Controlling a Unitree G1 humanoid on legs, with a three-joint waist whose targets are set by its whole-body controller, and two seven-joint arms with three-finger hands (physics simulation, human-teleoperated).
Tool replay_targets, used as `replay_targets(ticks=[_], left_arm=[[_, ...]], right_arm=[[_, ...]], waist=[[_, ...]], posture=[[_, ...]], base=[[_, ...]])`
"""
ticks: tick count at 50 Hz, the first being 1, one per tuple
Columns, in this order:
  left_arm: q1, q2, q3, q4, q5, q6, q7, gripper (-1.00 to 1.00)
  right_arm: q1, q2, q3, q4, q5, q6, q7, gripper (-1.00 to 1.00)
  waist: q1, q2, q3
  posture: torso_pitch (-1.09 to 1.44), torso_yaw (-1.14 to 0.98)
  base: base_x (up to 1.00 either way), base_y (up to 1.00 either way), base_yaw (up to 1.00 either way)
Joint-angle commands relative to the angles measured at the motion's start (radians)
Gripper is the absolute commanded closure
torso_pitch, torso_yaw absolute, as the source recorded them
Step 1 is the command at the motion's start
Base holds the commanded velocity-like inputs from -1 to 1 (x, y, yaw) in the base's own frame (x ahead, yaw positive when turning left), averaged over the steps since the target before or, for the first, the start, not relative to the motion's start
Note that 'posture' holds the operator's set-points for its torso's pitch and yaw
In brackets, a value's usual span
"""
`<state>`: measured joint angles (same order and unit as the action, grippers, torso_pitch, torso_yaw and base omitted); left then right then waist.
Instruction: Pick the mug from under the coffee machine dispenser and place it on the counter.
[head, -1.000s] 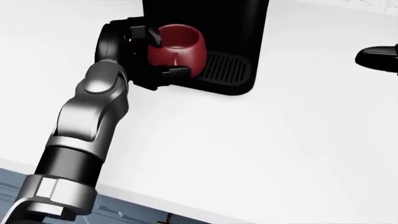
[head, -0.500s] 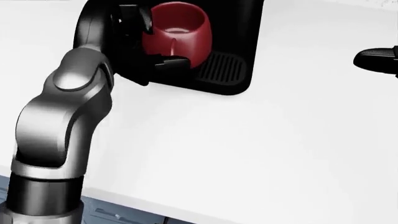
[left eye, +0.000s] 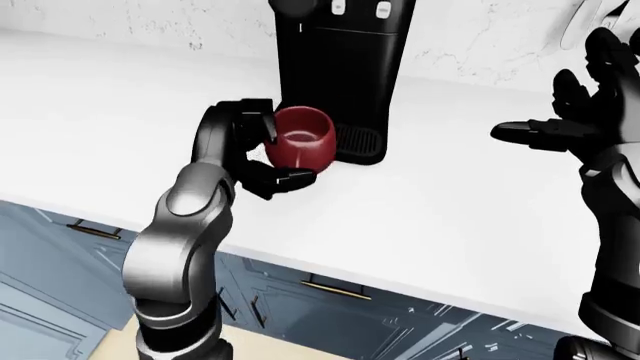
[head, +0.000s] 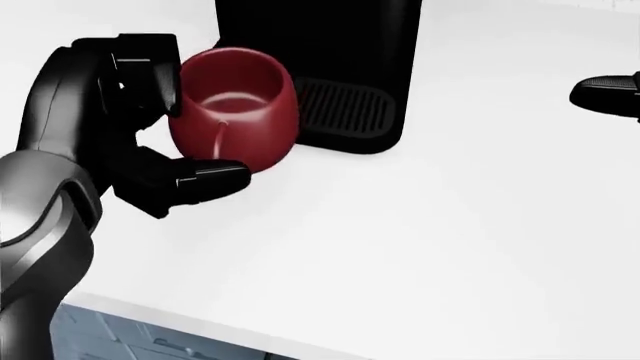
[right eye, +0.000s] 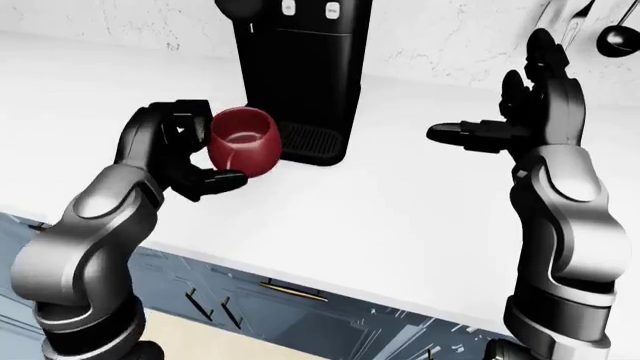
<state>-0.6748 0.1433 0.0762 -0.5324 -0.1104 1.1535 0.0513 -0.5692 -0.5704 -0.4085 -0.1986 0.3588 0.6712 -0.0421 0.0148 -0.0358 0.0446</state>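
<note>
Progress at this stage. Your left hand (head: 150, 127) has its fingers (head: 205, 174) closed round the red mug (head: 235, 109), which sits upright in the grasp to the left of the coffee machine (left eye: 340, 75) in all three views. The mug is clear of the drip grille (head: 345, 105) and no longer under the dispenser, so the pick appears complete. It reads as held above the white tabletop (head: 420, 240) rather than resting on it, though the exact gap cannot be judged. What is left, by this evidence, is the placing: you would lower the mug onto bare tabletop beside the machine and let the fingers go. Your right hand (right eye: 525, 124) hangs apart at the right of the right-eye view, fingers spread, holding nothing.
</note>
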Motion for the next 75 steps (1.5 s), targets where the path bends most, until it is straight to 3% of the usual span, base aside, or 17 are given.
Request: replay_targets(ticks=[1,23,41,50,54,55,57,58,75], left_arm=[[-0.006,0.011,0.007,-0.036,0.008,-0.037,-0.014,1.00],[0.197,0.019,0.026,-0.084,0.116,-0.115,-0.129,1.00],[0.271,0.012,0.031,0.026,0.170,-0.251,-0.173,1.00],[0.259,0.015,0.029,0.008,0.190,-0.223,-0.190,1.00],[0.249,0.021,0.030,-0.004,0.201,-0.208,-0.199,0.06],[0.247,0.022,0.031,-0.005,0.204,-0.206,-0.200,0.04],[0.242,0.025,0.030,-0.014,0.208,-0.194,-0.208,-0.22],[0.238,0.027,0.028,-0.021,0.211,-0.186,-0.211,-0.50],[0.221,0.036,0.034,-0.050,0.236,-0.151,-0.241,-0.61]], right_arm=[[-0.026,-0.017,-0.012,-0.028,-0.003,-0.030,-0.001,-1.00],[-0.030,-0.019,-0.013,-0.029,-0.005,-0.025,0.000,-1.00],[-0.028,-0.017,-0.012,-0.032,-0.005,-0.025,0.000,-1.00],[-0.033,-0.020,-0.013,-0.027,-0.005,-0.026,0.002,-1.00],[-0.033,-0.019,-0.012,-0.030,-0.004,-0.023,0.001,-1.00],[-0.033,-0.020,-0.012,-0.030,-0.004,-0.023,0.001,-1.00],[-0.033,-0.020,-0.013,-0.032,-0.003,-0.021,0.001,-1.00],[-0.034,-0.021,-0.014,-0.033,-0.002,-0.019,0.000,-1.00],[-0.031,-0.022,-0.014,-0.030,0.001,-0.024,0.003,-1.00]], waist=[[0.000,-0.004,-0.024],[0.004,-0.003,-0.028],[0.007,-0.003,-0.031],[0.005,-0.002,-0.032],[0.005,-0.001,-0.031],[0.005,-0.001,-0.031],[0.005,-0.001,-0.031],[0.005,-0.001,-0.031],[0.002,0.001,-0.031]], posture=[[0.00,0.00],[0.00,0.00],[0.00,0.00],[0.00,0.00],[0.00,0.00],[0.00,0.00],[0.00,0.00],[0.00,0.00],[0.00,0.00]], base=[[0.00,0.00,0.00],[0.00,0.00,0.00],[0.00,0.00,0.00],[0.00,0.00,0.00],[0.00,0.00,0.00],[0.00,0.00,0.00],[0.00,0.00,0.00],[0.00,0.00,0.00],[0.00,0.00,0.00]])
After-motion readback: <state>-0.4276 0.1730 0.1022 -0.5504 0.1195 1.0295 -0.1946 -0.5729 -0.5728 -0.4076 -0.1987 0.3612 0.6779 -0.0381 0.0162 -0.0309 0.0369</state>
